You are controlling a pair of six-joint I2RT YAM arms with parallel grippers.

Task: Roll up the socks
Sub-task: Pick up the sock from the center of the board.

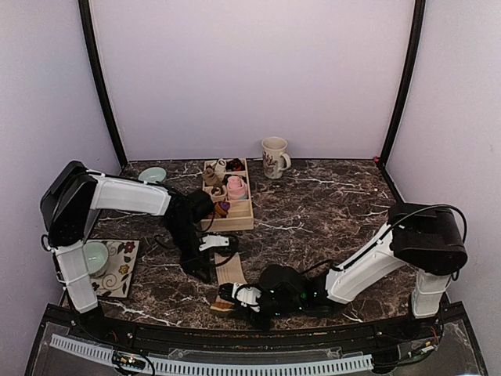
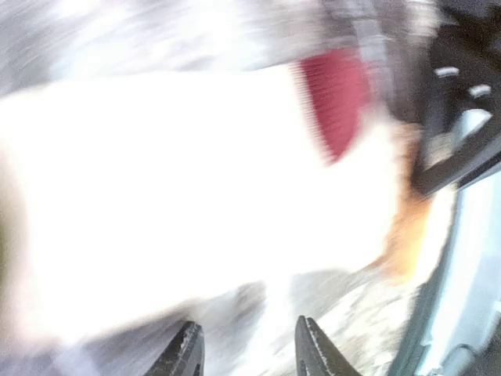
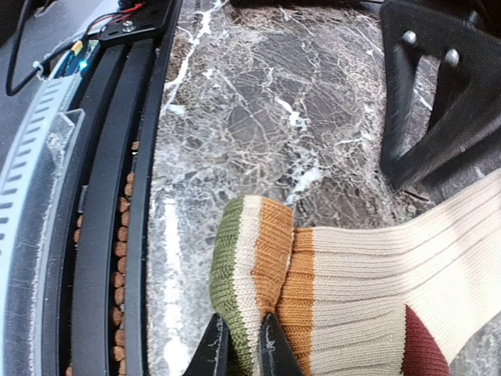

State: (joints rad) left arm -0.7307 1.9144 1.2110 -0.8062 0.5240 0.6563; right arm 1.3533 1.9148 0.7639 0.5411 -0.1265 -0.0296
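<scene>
Socks [image 1: 229, 270] flat on desk [image 1: 329, 204], just in front of wooden box [image 1: 231, 223]. Right hand [image 3: 241, 341] pinched narrow on striped cuff [image 3: 250, 258], end farthest from box. Left hand [image 2: 244, 337] parted, holding nothing, above nearer end.

**A:** Top view first: a pale lilac back wall [image 1: 250, 70], plain and evenly lit, with no hard shadows on it.

**B:** The left wall [image 1: 39, 94] and right wall [image 1: 462, 94] are the same colour. A black pole [image 1: 100, 86] leans up one back corner, and a second pole [image 1: 401, 86] mirrors it on the other side.

**A:** Down below is the table [image 1: 337, 196], dark brown marble with white veins running through it.

**B:** From the right wrist, that marble picks up a soft sheen. Along the near edge runs a black rail [image 1: 235, 338], and beyond it a pale toothed strip [image 1: 235, 365].
</scene>
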